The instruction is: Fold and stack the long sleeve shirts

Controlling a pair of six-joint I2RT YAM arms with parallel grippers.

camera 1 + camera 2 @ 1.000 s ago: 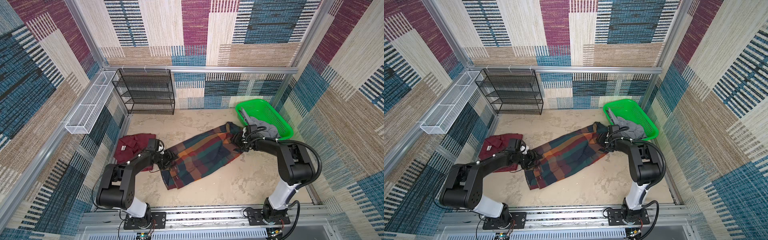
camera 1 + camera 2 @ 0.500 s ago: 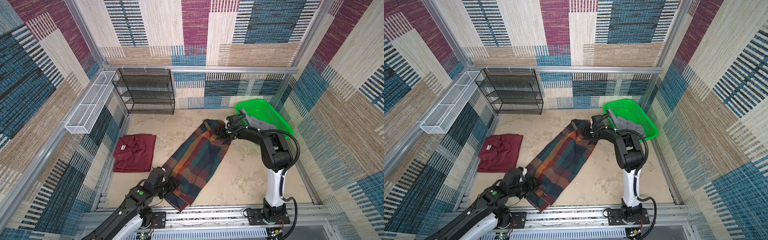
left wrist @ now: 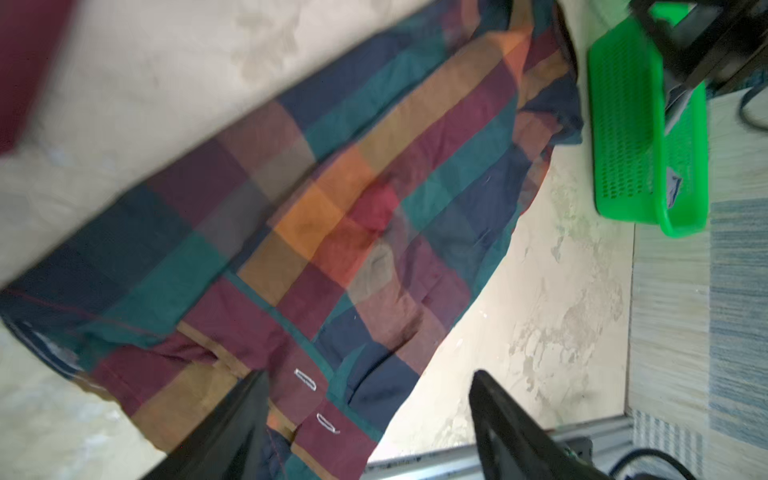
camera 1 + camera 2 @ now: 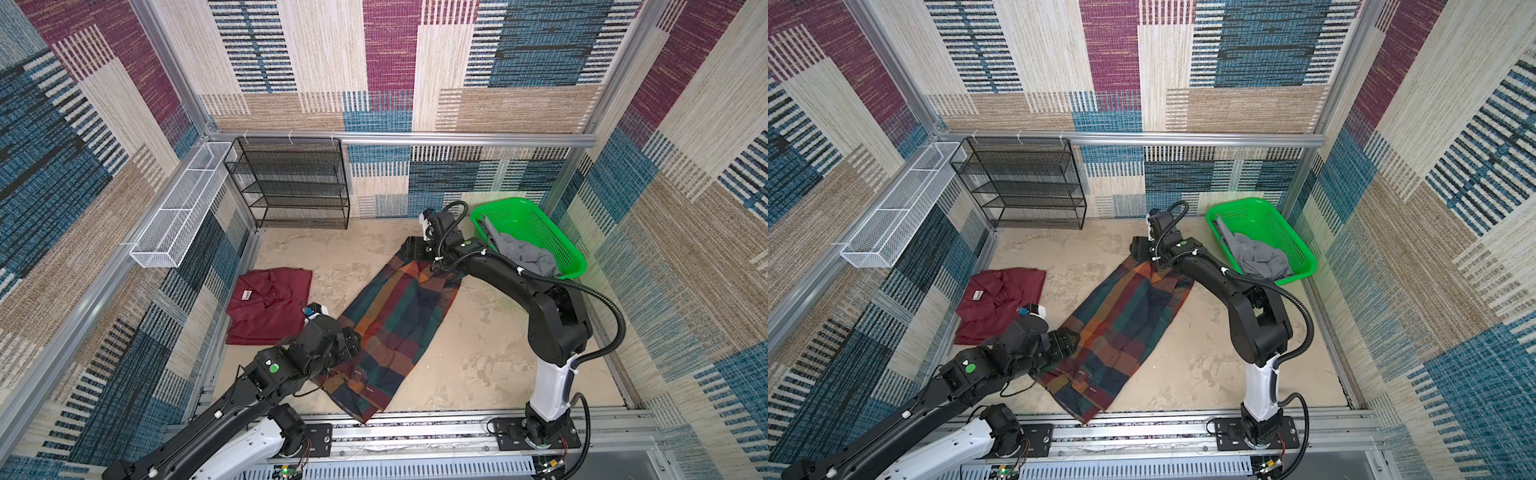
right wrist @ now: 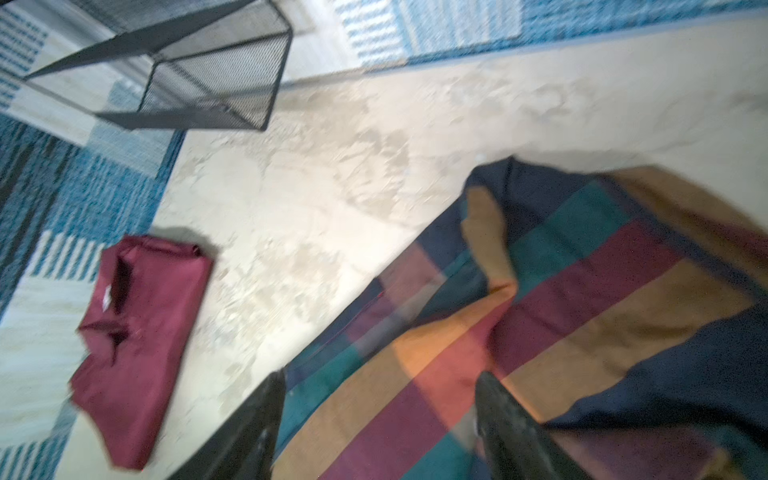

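Beige counter (image 4: 478, 332): plaid shirt (image 4: 395, 324) lies diagonal mid-counter, narrow strip. I see left jaws spread over near end, right jaws spread over far end; probably gripping nothing, wrist views blurred. Next: pinch both layers, fold ends evenly. At left, maroon shirt (image 4: 270, 303), folded.

Place: a robot test cell, lab-style.
Walls: patchwork woven panels (image 4: 390, 62) set in aluminium framing (image 4: 457, 139).
Mounting: arm bases (image 4: 536, 436) bolted to a slotted rail (image 4: 415, 432) at the near edge.
Props: black mesh shelf (image 4: 291, 183) far left, white wire basket (image 4: 178, 224) on the left wall, green basket (image 4: 540, 232) far right.
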